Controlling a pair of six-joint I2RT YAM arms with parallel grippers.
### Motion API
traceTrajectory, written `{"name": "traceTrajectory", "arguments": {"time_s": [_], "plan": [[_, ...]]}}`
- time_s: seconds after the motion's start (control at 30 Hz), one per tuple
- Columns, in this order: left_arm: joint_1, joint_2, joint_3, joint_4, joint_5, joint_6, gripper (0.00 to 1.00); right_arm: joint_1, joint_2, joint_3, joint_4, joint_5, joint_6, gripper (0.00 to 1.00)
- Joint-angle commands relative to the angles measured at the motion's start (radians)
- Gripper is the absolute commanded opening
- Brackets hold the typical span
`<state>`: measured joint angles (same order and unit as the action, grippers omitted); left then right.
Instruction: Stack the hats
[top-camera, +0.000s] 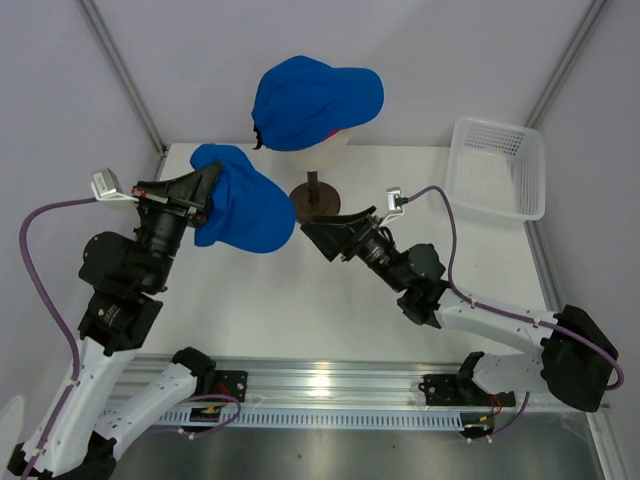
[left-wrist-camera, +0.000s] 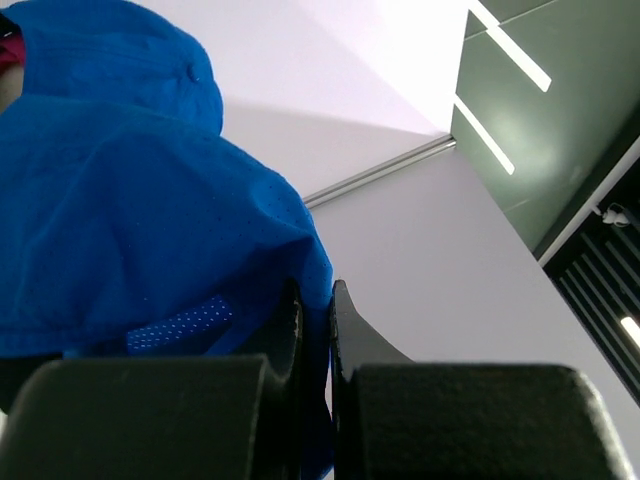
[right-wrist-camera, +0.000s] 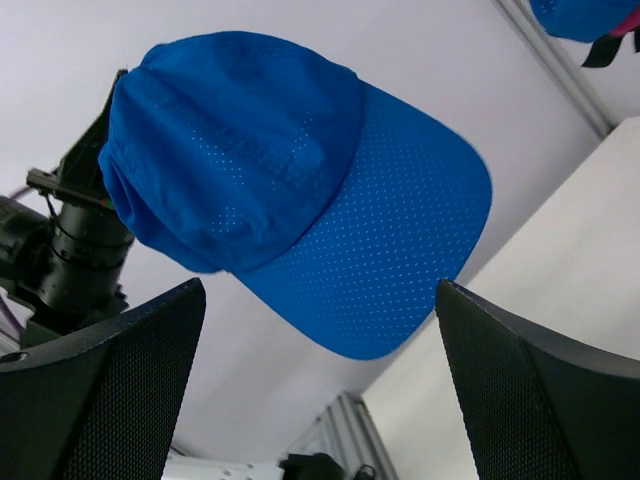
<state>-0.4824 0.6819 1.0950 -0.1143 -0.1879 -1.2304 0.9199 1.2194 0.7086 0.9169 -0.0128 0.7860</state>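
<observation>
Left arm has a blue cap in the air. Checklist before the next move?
1. Left gripper hold on the royal blue fabric cap: ok, shut on its rear edge.
2. Held cap off the table: ok, it hangs in the air in the right wrist view.
3. Right gripper: ok, open wide, facing the brim, not touching.
4. Target, the second blue cap on the cream mannequin head: ok, seated, with a magenta sliver beneath.
5. Held cap's opening facing down: cannot tell.
</observation>
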Motion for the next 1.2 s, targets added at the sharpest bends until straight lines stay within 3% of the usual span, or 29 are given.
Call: {"name": "traceTrajectory", "arguments": {"time_s": [0.0,0.17,0.4,0.53,0.77,1.03,1.17], "plan": [[-0.01,-0.012,0.055,0.07,-0.036,0.006,0.01,0.037,0.034,-0.001,0.177,0.14,0.129,0.99],[-0.01,-0.013,0.037,0.099,-0.018,-0.014,0.01,0.069,0.124,0.032,0.264,0.123,0.26,0.99],[-0.01,-0.022,0.039,0.1,-0.015,-0.006,0.01,0.108,0.155,0.072,0.232,0.152,0.303,1.0],[-0.01,-0.022,0.042,0.108,0.001,0.002,0.01,0.111,0.192,0.126,0.157,0.103,0.308,0.99],[-0.01,-0.015,0.049,0.108,0.021,-0.001,0.01,0.109,0.284,0.124,0.243,0.07,0.325,1.0],[-0.01,-0.022,0.068,0.105,0.027,0.0,0.01,0.111,0.295,0.121,0.224,0.08,0.332,1.0],[-0.01,-0.024,0.057,0.093,0.039,-0.01,0.01,0.111,0.322,0.129,0.329,0.056,0.328,1.0]]}}
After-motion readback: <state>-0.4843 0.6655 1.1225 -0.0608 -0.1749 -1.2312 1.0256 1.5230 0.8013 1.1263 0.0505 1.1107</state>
